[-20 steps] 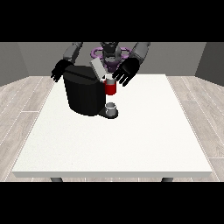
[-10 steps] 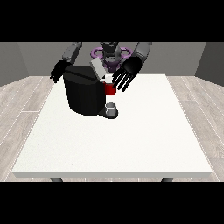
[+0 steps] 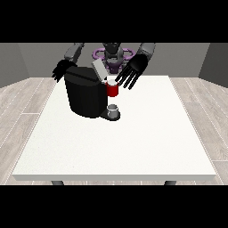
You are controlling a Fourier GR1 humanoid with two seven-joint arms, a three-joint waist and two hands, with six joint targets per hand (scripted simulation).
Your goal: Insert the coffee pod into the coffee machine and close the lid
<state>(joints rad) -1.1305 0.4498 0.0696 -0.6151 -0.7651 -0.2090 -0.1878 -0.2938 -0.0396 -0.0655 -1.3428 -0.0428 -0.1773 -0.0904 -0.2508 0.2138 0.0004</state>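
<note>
A black coffee machine [image 3: 84,95] stands on the white table [image 3: 133,142], left of the middle and towards the far edge. Its grey lid [image 3: 99,69] is tilted up and open. A red pod holder [image 3: 112,89] with a white top sticks out on the machine's right side, above a small grey cup [image 3: 113,109] on the drip base. The hand at the view's right [image 3: 132,70] hovers just above and right of the red part with its fingers spread and nothing in them. The hand at the view's left [image 3: 60,71] is behind the machine's far left corner, its fingers relaxed.
The robot's torso with purple rings [image 3: 111,55] is behind the table's far edge. Bare white tabletop stretches from the machine towards the near and right edges.
The hand at the view's right has lifted up and away to the right of the red pod holder. The lid still stands open. The other hand has hardly moved.
</note>
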